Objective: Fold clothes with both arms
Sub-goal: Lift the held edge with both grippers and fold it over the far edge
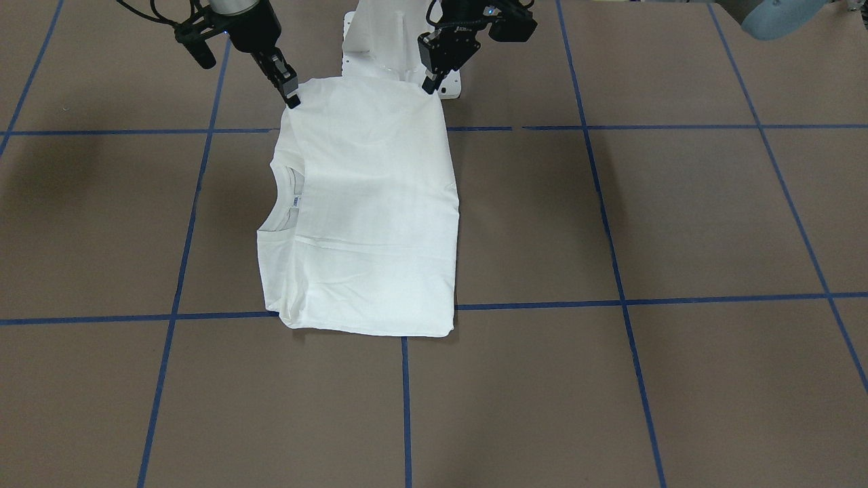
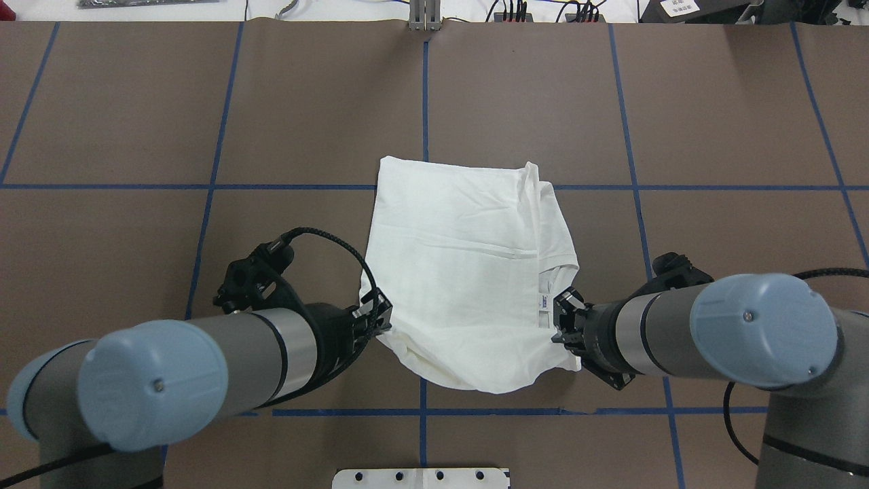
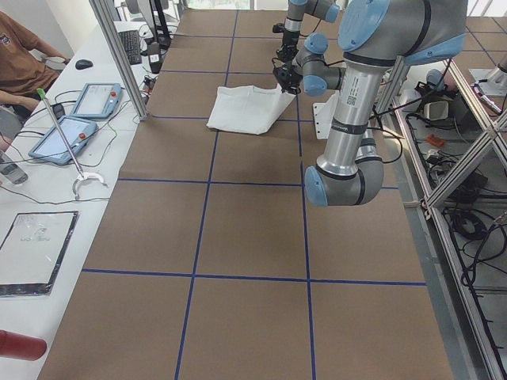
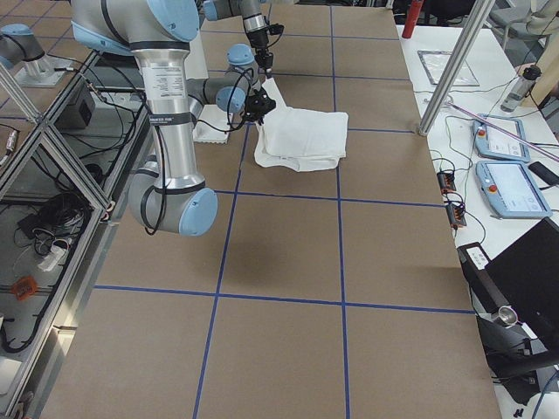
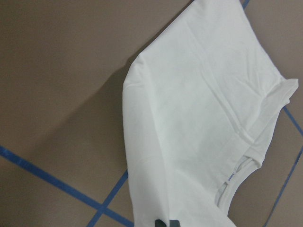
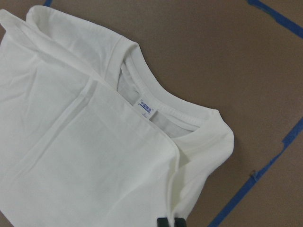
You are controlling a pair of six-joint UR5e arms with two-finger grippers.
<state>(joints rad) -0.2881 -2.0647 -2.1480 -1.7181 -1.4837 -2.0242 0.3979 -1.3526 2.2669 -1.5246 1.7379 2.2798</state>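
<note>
Folding well advanced: white shirt (image 2: 461,272) at mid-surface (image 2: 136,238), sleeves tucked in to make a compact rectangle, collar (image 6: 156,101) showing at one side; left hand (image 2: 378,318) and right hand (image 2: 562,319) each pinching a lifted near corner; final fold judged outstanding.

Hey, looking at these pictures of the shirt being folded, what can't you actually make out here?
The shirt: where its sleeves lie cannot be told in any view; folded layers cover them.
The collar label: wording too small, even in the right wrist view.
The left hand and the right hand: almost wholly cut off by the bottom edge of their wrist views.
The shirt's underside: hidden against the table at its far part.
</note>
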